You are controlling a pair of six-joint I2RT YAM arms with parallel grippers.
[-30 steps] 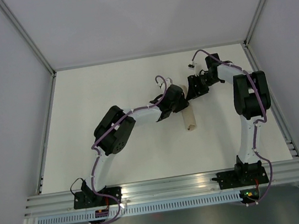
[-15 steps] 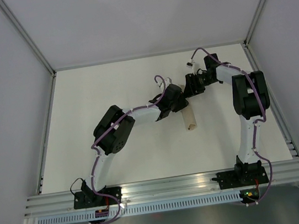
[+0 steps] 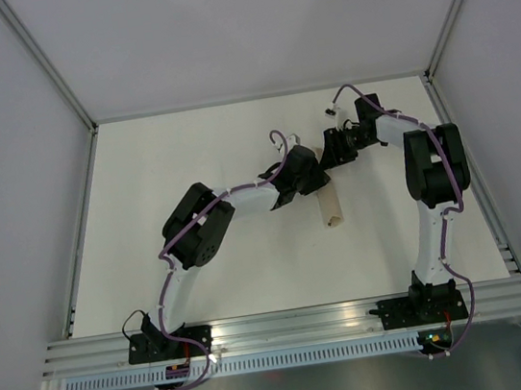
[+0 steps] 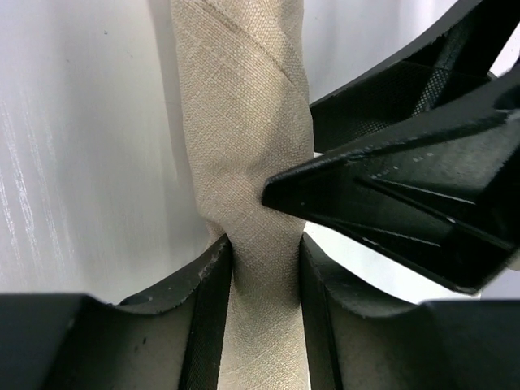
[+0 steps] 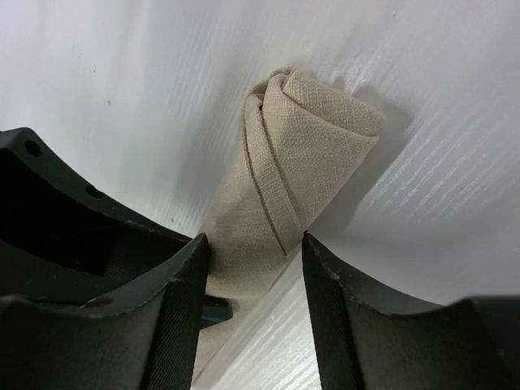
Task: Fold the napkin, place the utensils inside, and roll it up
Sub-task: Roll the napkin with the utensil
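The napkin (image 3: 329,207) is a beige cloth rolled into a tight tube, lying on the white table right of centre. My left gripper (image 3: 318,180) is shut on the roll near its far end, and in the left wrist view both pads pinch the cloth (image 4: 244,122) at the left gripper (image 4: 266,252). My right gripper (image 3: 334,156) is at the roll's far end, tip to tip with the left one. In the right wrist view the right gripper (image 5: 253,252) is open, its jaws straddling the roll's spiral end (image 5: 305,154) without squeezing it. The utensils are not in view.
The table (image 3: 187,157) is ringed by an aluminium frame with white walls, and a rail (image 3: 298,325) runs along its near edge. The right gripper's black fingers (image 4: 406,187) fill the right side of the left wrist view, close to the roll.
My right gripper has shifted a little toward the far left, closing in on the roll's far end. The left gripper and the roll have stayed in place.
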